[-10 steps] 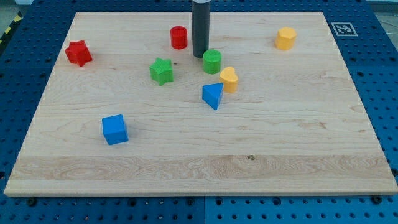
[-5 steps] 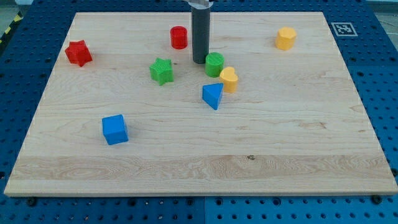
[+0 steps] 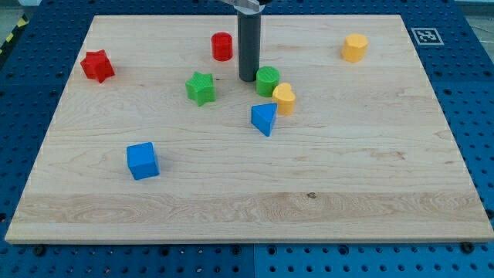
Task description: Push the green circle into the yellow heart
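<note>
The green circle (image 3: 268,81) sits near the board's upper middle, touching the yellow heart (image 3: 284,99), which lies just to its lower right. My tip (image 3: 248,79) rests on the board right against the green circle's left side. The rod rises straight up from the tip and leaves the view at the top.
A blue triangle (image 3: 264,118) lies just below the yellow heart. A green star (image 3: 201,88) is left of my tip, a red cylinder (image 3: 222,46) above-left, a red star (image 3: 97,66) far left, a blue cube (image 3: 143,161) lower left, a yellow hexagon (image 3: 354,47) upper right. The wooden board (image 3: 370,177) sits on a blue pegboard.
My tip moved down a little and pushed the green circle slightly down-right, against the yellow heart. The other blocks have not moved.
</note>
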Tool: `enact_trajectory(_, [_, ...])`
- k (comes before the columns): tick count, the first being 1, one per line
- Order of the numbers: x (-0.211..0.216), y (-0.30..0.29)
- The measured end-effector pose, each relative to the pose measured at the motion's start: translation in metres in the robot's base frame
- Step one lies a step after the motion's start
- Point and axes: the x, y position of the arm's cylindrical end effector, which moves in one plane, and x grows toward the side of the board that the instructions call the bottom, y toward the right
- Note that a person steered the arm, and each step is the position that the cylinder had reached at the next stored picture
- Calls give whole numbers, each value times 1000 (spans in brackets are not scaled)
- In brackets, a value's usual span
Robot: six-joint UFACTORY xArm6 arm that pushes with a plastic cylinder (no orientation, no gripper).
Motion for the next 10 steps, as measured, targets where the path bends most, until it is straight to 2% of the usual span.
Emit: enact_trajectory(10, [-12,32])
